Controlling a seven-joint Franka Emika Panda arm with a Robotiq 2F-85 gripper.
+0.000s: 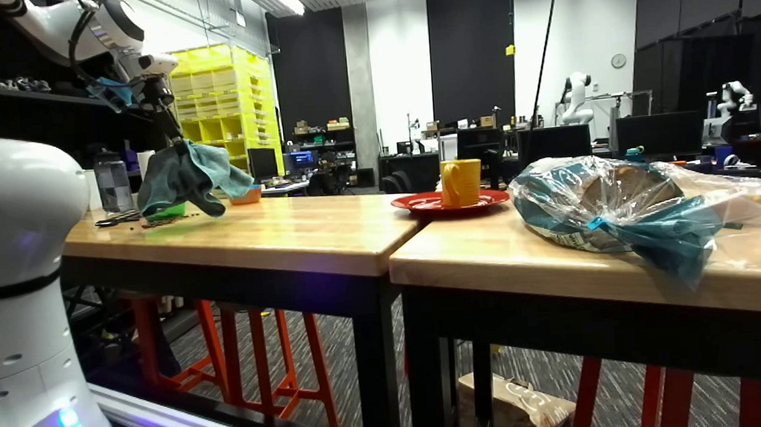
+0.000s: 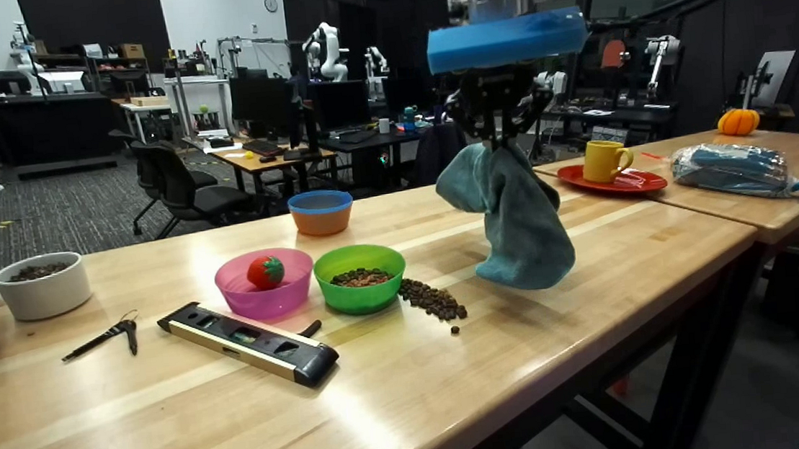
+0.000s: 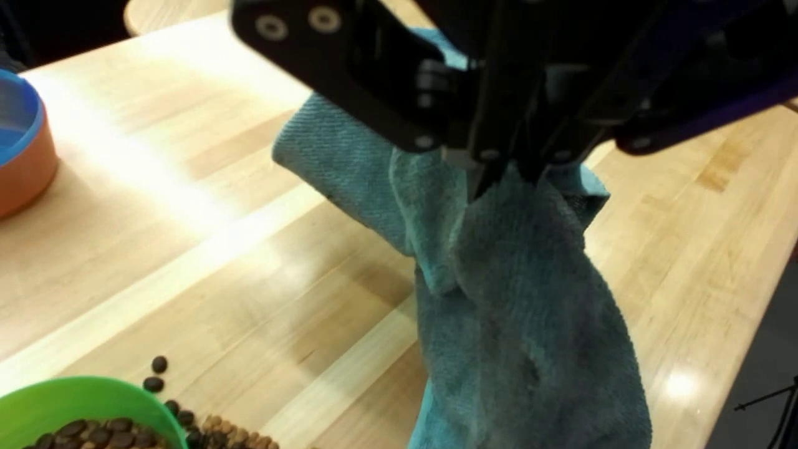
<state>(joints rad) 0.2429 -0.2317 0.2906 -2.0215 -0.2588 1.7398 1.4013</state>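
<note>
A teal cloth [image 2: 523,235] is grasped by the clenched fingers [image 3: 485,178] over the counter [image 2: 626,255], near loose pellets [image 2: 435,299]; whether its lowest edge touches down cannot quite be told. Carrying is judged to be in hand; for the next move, the dangling folds should be kept clear of the green bowl [image 2: 363,300]. In an exterior view a strawberry [image 2: 264,272] is shown in the pink bowl [image 2: 269,305] (neither is caught by the wrist view).

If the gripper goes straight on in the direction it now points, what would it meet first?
Most likely the wooden tabletop: the gripper points down, and the hanging end of the blue-green cloth pinched in it would probably touch the wood first. The gap beneath is hard to judge.
</note>
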